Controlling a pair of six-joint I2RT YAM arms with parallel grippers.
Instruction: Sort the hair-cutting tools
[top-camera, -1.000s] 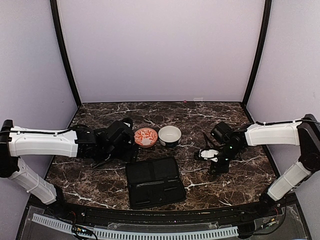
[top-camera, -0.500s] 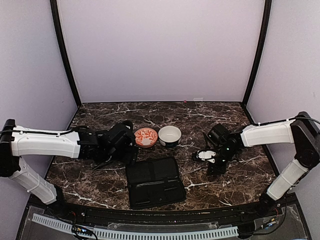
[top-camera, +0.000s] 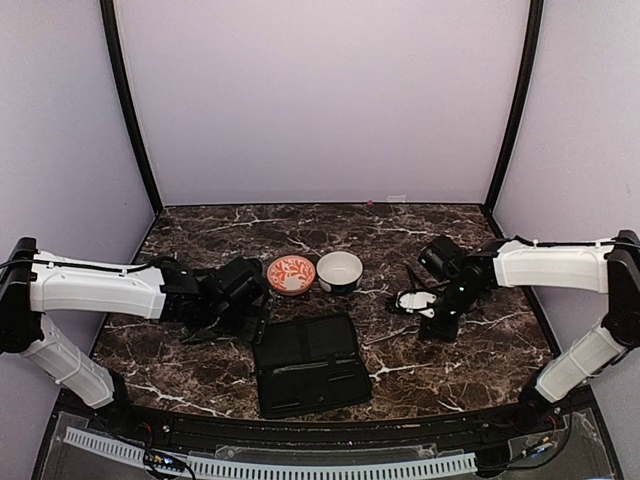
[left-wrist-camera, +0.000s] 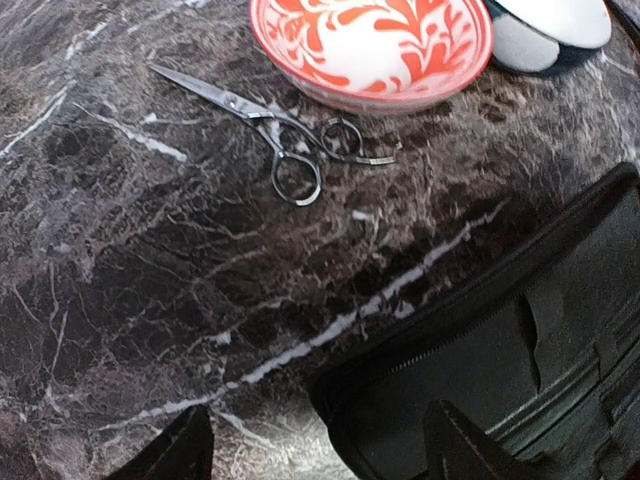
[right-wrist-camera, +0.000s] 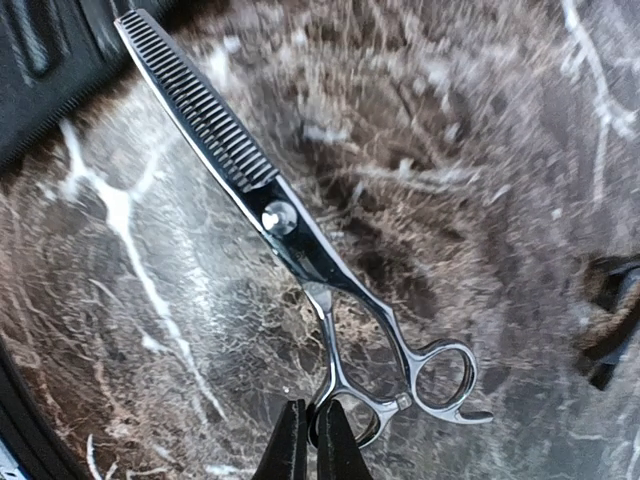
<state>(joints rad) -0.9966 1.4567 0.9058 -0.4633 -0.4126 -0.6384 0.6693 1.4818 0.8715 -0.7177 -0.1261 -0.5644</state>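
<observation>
Left pincer (left-wrist-camera: 320, 447): released, fingers spread wide, low over the table (left-wrist-camera: 120, 250) at a corner of the black case (left-wrist-camera: 520, 370).
Plain scissors (left-wrist-camera: 240, 105): flat on the table, blades closed, ring handles just beside the orange-patterned bowl (left-wrist-camera: 372, 45).
Right pincer (right-wrist-camera: 312, 440): clenched on one ring handle of the thinning shears (right-wrist-camera: 275, 215).
Thinning shears: toothed blade pointing toward the case edge (view partly blurred), above marble.
</observation>
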